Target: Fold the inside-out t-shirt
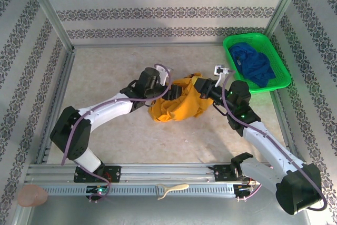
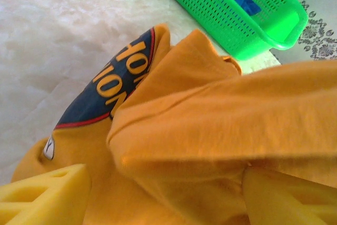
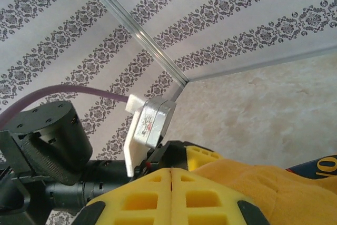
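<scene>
The table [image 1: 105,77] is a pale mat boxed in by patterned walls, and both arms reach in from its near edge to meet about the middle. There sits the mustard t-shirt [image 1: 181,106], not spread flat but bunched into a raised heap between the two arms, so I'd say the folding proper has not begun and the cloth is being worked toward a usable shape.

In the far right corner stands a green basket [image 1: 246,37] with a blue garment [image 1: 255,64] crumpled inside, well apart from the shirt and out of the way of the job.

The left gripper [image 2: 166,196] is well above the table, at the raised part of the heap. Its yellow pads [image 2: 47,196] stand wide apart with a thick fold of shirt lying across the gap, and nothing looks pinched. The right gripper [image 3: 171,185] comes in from the other side with its pads pressed flat together. Yellow cloth lies against one pad, but I cannot tell whether any of it is caught between them. If it is, that would explain why the shirt stands up on that side.

A dark blue printed graphic [image 2: 108,85] with yellow lettering and a red border shows on an outward face of the bundle.
</scene>
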Controlling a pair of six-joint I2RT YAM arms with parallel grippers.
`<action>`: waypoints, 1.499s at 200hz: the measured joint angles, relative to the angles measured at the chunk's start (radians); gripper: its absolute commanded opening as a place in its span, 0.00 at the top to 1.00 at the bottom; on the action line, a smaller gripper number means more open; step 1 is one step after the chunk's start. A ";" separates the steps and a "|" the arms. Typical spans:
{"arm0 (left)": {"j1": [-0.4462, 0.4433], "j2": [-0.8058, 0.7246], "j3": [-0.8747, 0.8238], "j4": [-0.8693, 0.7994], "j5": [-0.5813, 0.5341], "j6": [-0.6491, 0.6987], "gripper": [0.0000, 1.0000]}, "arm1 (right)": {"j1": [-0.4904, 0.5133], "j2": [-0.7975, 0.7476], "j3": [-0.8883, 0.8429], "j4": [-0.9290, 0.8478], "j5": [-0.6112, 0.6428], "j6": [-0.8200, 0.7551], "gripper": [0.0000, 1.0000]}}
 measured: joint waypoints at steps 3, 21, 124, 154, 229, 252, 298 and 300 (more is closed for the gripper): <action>0.000 0.008 0.007 0.003 0.004 0.000 0.22 | 0.000 0.000 0.000 0.000 -0.001 0.000 1.00; 0.000 0.068 0.043 0.041 0.030 -0.003 0.23 | 0.000 0.000 0.000 0.000 -0.008 0.003 1.00; 0.174 0.101 0.010 0.431 0.560 -0.373 1.00 | -0.204 0.129 -0.077 0.017 -0.021 0.002 1.00; 0.179 0.045 -0.007 0.680 0.712 -0.593 1.00 | -0.203 0.397 -0.014 -0.001 0.017 -0.013 0.54; 0.210 0.051 -0.058 0.835 0.656 -0.861 1.00 | -0.088 -0.076 0.052 -0.281 0.172 -0.096 0.24; 0.210 0.013 -0.056 0.662 0.612 -0.793 1.00 | 0.010 -0.160 0.129 -0.353 0.245 -0.150 0.19; 0.200 -0.030 -0.011 0.422 0.557 -0.693 1.00 | 0.178 0.053 0.280 -0.429 0.354 -0.252 0.16; 0.199 -0.031 -0.010 0.415 0.556 -0.690 1.00 | 0.184 0.063 0.284 -0.431 0.358 -0.256 0.16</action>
